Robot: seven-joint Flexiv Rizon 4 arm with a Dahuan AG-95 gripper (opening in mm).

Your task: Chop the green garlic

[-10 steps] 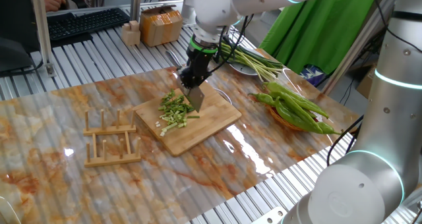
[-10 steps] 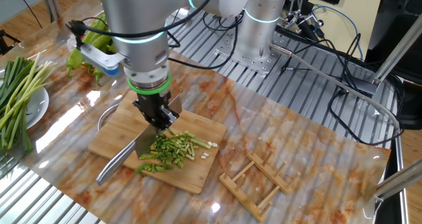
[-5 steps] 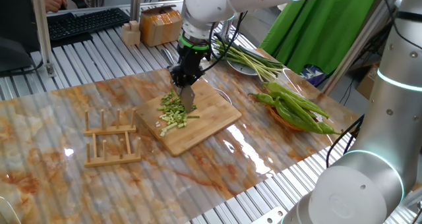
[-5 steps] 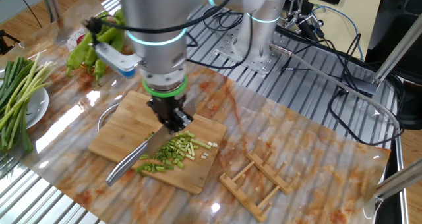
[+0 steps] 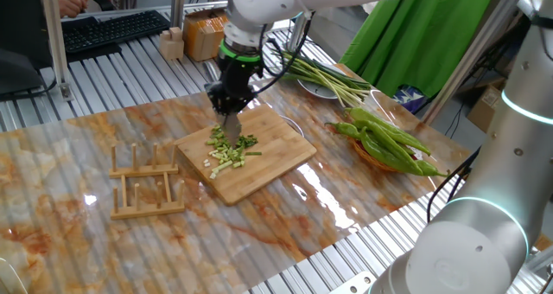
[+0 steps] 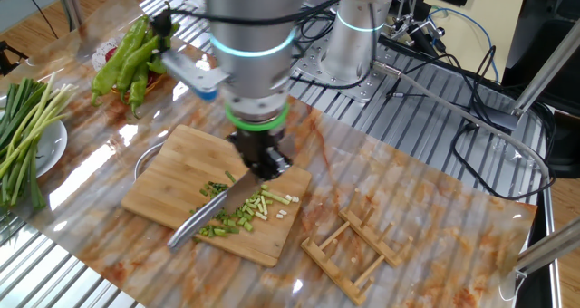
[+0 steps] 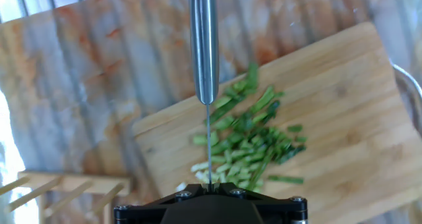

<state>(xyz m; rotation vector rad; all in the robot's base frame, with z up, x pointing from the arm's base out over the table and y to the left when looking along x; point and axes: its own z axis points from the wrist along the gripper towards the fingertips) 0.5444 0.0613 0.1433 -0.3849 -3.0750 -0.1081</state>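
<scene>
Since a moment before, the black two-finger gripper [image 6: 264, 163] had lifted and slid along the light wooden chopping board [image 6: 172, 177] toward the edge nearest the wooden rack [image 6: 349, 246], its jaws shut tight on the silver knife [image 6: 210, 216]. Short green garlic bits [image 5: 229, 150] lay piled near that edge, so most chopping looked done.

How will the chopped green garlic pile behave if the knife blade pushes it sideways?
The green garlic lies as many short loose bits on the cutting board, so it would probably scatter rather than slide together. Some bits look round, so they may roll. A few strays already sit near the edge and could drop off.
</scene>
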